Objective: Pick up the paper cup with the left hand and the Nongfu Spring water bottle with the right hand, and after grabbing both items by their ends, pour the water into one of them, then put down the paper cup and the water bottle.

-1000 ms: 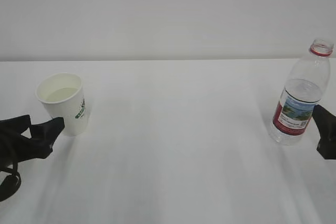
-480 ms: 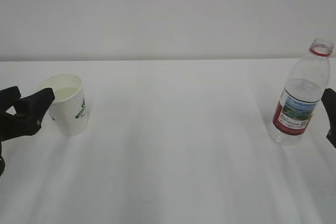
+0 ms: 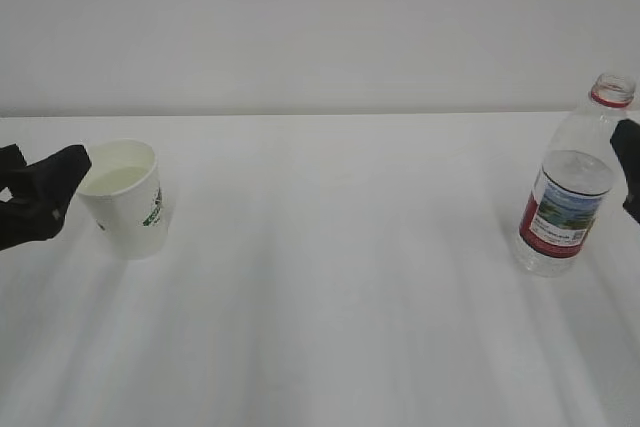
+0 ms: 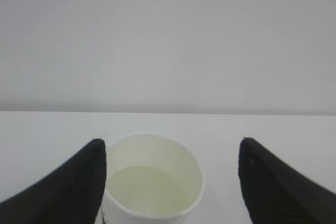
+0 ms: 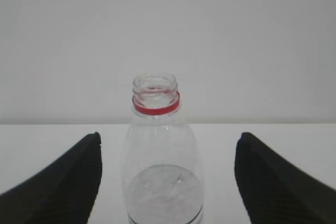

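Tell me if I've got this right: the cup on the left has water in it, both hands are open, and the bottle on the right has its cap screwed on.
Not quite. The bottle has no cap: the right wrist view shows its open mouth above the red neck ring. The rest holds: the cup has water in it, and the left hand and right hand are open.

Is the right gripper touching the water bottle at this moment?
Apart. In the right wrist view the right gripper stands open, and white table shows on both sides between its fingers and the Nongfu Spring water bottle.
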Tool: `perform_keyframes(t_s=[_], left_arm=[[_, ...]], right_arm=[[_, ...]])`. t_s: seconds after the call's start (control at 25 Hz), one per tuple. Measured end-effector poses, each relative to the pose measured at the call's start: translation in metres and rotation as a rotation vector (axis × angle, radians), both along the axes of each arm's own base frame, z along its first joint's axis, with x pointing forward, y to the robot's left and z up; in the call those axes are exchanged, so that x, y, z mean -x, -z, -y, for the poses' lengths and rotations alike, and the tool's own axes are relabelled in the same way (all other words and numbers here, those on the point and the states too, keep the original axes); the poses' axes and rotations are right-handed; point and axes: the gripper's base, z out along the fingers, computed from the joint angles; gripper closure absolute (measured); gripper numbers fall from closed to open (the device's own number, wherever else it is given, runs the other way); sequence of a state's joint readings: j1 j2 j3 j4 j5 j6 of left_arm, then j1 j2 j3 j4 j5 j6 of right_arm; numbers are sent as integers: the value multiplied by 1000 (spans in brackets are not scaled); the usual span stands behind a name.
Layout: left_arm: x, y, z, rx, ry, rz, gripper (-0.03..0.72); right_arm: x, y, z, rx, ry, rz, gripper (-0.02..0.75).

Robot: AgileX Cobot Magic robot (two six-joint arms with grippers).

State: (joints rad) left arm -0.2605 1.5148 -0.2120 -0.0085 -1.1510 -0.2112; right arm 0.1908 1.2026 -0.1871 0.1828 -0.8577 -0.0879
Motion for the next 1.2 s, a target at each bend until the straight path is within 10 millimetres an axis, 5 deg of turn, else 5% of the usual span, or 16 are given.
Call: perform_keyframes(t_s=[0.6,1.2], left_arm=[[13,-36,-4,77,-1,124,154],[32,-63,-9,69,-1,57,160]], right_arm=[[6,-66,-4,66,-57,37,145],[31,-106,-3,66,-100,76,145]])
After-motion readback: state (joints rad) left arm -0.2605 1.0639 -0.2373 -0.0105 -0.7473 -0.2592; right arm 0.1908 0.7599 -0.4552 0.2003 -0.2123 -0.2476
